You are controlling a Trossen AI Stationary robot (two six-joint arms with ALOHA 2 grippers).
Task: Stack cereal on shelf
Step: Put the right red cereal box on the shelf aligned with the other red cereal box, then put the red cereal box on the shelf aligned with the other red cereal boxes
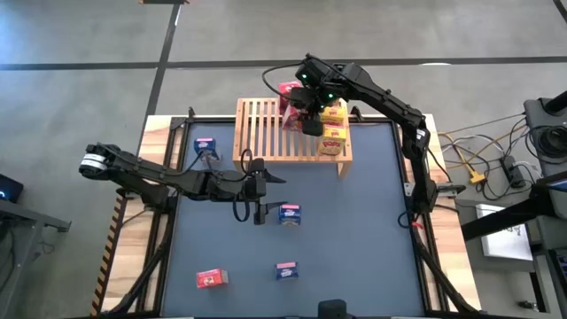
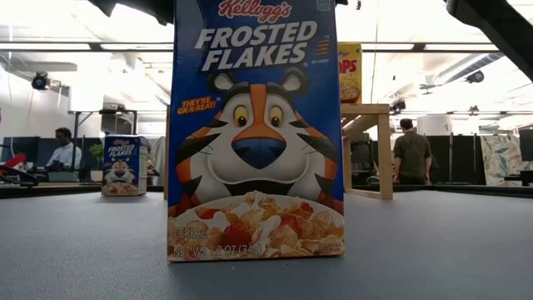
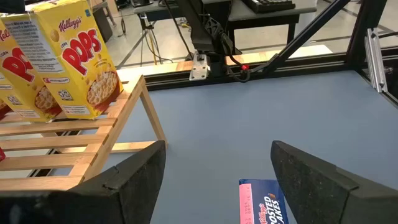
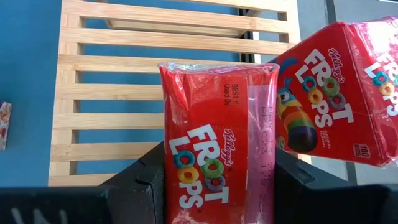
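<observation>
Gripping a red Froot Loops box [image 4: 214, 162] between its fingers, your right gripper [image 1: 311, 122] sits at the upper centre of the high view, over the back edge of the shelf [image 1: 266, 133]. A second red box [image 4: 333, 93] stands just beside the held one, and yellow Pops boxes [image 1: 334, 135] crowd the shelf's right end. Bring the held box down square to the slats, flush against its red neighbour without nudging it, and let go only once the base rests flat across the bars.

Your left gripper [image 1: 259, 188] hangs spread and empty at mid-frame, just left of a blue Frosted Flakes box [image 1: 290, 213] on the table.

That table [image 1: 372, 257] is a grey-blue mat in a wooden surround, with another blue box [image 1: 205, 145] at upper left, one more [image 1: 286, 271] at lower centre and a red box [image 1: 212, 279] at lower left waiting. Beyond it, the low view shows an open office with people standing at desks.
</observation>
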